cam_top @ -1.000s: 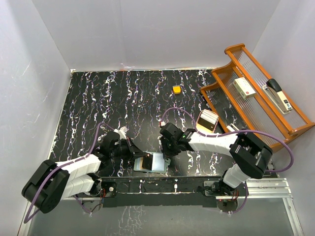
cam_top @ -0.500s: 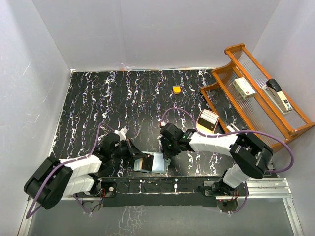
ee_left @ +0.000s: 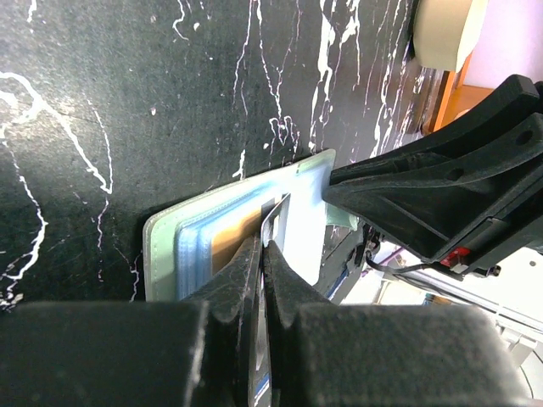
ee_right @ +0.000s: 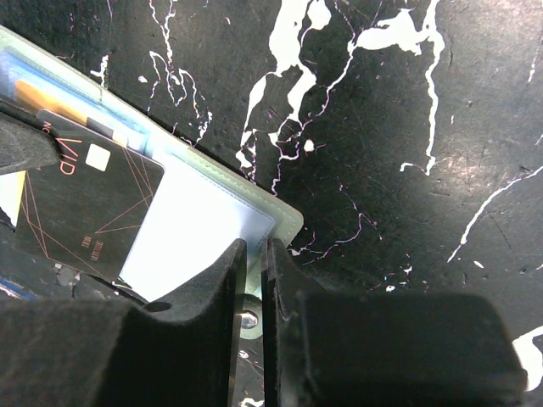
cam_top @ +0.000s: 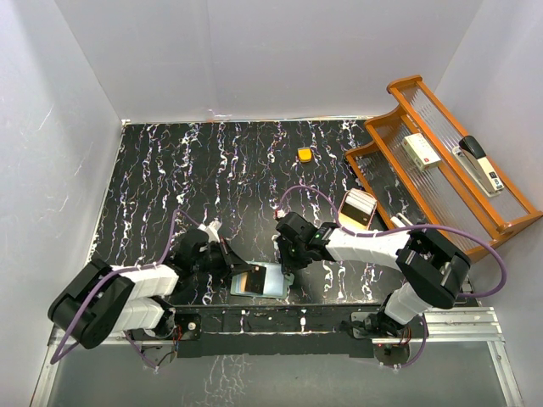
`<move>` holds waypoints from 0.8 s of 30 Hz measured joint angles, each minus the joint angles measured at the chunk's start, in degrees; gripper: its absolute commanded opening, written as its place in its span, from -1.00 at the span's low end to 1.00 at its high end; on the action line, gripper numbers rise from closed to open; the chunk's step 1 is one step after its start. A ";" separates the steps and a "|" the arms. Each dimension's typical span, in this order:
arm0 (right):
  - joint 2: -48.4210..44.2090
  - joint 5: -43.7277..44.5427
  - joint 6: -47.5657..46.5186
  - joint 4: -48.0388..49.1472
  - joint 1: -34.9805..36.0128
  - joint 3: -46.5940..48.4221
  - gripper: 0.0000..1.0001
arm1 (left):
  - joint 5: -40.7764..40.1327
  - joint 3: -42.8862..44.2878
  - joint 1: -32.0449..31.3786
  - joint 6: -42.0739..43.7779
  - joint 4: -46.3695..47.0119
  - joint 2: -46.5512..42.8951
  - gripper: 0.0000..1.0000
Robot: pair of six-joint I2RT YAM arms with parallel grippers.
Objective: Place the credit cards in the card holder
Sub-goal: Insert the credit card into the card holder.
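– Table and room, what is recorded?
– Black marbled table, white walls on three sides, a wooden rack at the far right bearing a stapler. A small orange block lies well apart.
– The wallet?
– Wallet open flat at the near edge, between the arms. Overhead shows only both grippers at it.
– And the wrist views?
– Left wrist: left gripper clamped on the edge of a dark card over the inner pockets, an orange card already pocketed. Right wrist: that card's face, chip and line pattern; right gripper fingers drawn together at the wallet's corner, pinching or not I cannot tell
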 measured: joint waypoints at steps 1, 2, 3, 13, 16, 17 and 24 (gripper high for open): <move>0.00 0.02 0.02 0.02 0.00 0.00 -0.78 | 0.00 0.02 0.00 0.11 0.39 0.46 -1.00; 0.00 0.04 0.04 0.00 0.00 0.00 -0.78 | 0.00 0.02 0.00 0.20 0.66 0.90 -1.00; 0.00 0.11 0.11 0.00 0.00 0.00 -0.78 | 0.00 0.04 0.00 0.20 1.03 1.33 -1.00; 0.00 1.05 1.22 -0.22 0.28 0.07 -0.78 | -0.85 1.79 -0.50 0.20 2.01 4.09 -1.00; 0.02 1.18 1.60 -0.28 0.33 0.09 -0.77 | -1.64 1.88 -0.92 0.17 2.03 4.17 -1.00; 0.02 1.22 1.70 -0.31 0.33 0.09 -0.77 | -1.79 1.88 -0.98 0.15 2.05 4.20 -1.00; 0.15 1.70 2.08 -0.70 0.33 0.37 -0.78 | -2.60 2.14 -2.01 -0.72 3.32 5.35 -1.00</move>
